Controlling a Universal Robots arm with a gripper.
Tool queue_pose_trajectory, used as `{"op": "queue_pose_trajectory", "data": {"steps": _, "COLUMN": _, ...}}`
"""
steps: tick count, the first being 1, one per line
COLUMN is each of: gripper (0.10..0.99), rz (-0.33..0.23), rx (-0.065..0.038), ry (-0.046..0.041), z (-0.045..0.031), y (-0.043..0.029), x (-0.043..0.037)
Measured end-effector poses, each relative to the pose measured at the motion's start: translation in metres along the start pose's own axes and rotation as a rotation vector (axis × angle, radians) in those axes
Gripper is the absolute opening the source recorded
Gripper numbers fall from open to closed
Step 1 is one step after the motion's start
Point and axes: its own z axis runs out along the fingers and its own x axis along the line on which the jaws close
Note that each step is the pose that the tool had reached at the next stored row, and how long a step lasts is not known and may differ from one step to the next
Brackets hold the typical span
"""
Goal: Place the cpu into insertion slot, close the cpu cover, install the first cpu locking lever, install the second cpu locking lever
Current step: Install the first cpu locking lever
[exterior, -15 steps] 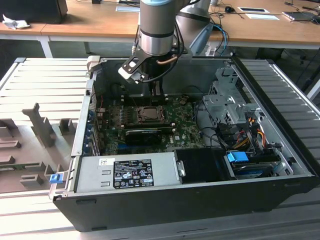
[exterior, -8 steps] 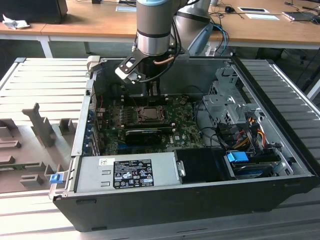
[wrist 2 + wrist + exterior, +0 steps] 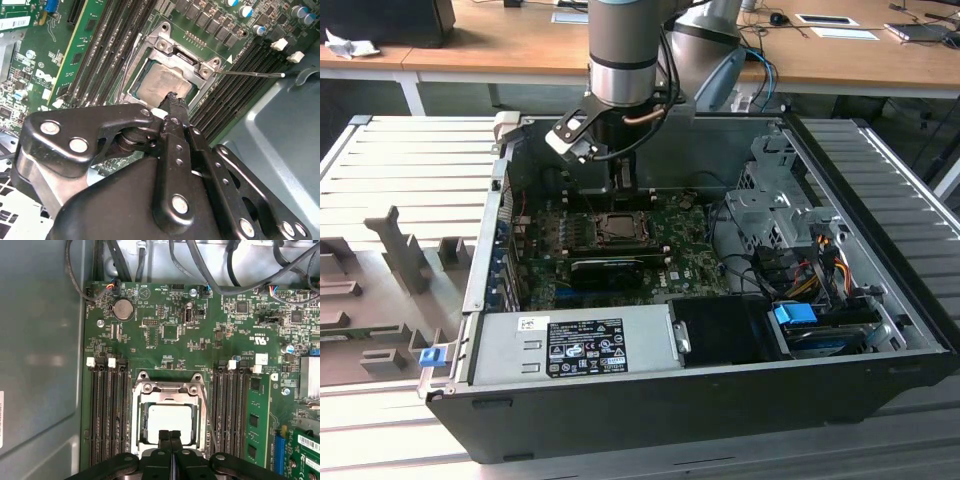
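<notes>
Hanging over the open PC case (image 3: pixel 880 300), the claw (image 3: pixel 169 436) is clenched shut on nothing, tips pressed together right at one edge of the chip (image 3: pixel 170 421). Chip's sitting flat in the socket (image 3: pixel 144 430), mid-board (image 3: pixel 150 357) between the two banks of memory slots (image 3: pixel 107 410), with the metal cover (image 3: pixel 168 389) folded down around it. One thin wire lever (image 3: pixel 252 74) sticks out sideways past the slots, not tucked down.

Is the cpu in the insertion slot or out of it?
In. In the first wrist view the cpu lies flat within the insertion slot, and the shut tool holds nothing.
</notes>
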Motion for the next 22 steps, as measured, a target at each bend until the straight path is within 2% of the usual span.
{"op": "queue_pose_trajectory", "data": {"steps": 4, "gripper": 0.106, "rz": 0.000, "rx": 0.000, "ry": -0.0006, "z": -0.0101, "y": 0.0003, "x": 0.0000}}
{"op": "queue_pose_trajectory", "data": {"steps": 9, "gripper": 0.106, "rz": 0.000, "rx": 0.000, "ry": -0.0034, "z": -0.0315, "y": 0.0007, "x": -0.0001}}
{"op": "queue_pose_trajectory", "data": {"steps": 11, "gripper": 0.106, "rz": -0.023, "rx": 0.000, "ry": -0.0147, "z": -0.0325, "y": 0.0007, "x": -0.0001}}
{"op": "queue_pose_trajectory", "data": {"steps": 12, "gripper": 0.106, "rz": -0.041, "rx": 0.000, "ry": -0.0162, "z": -0.0325, "y": 0.0007, "x": -0.0001}}
{"op": "queue_pose_trajectory", "data": {"steps": 14, "gripper": 0.106, "rz": -0.109, "rx": 0.000, "ry": -0.0154, "z": -0.0325, "y": 0.0008, "x": -0.0001}}
{"op": "queue_pose_trajectory", "data": {"steps": 22, "gripper": 0.106, "rz": -0.266, "rx": -0.002, "ry": -0.0119, "z": -0.0324, "y": 0.0007, "x": -0.0001}}
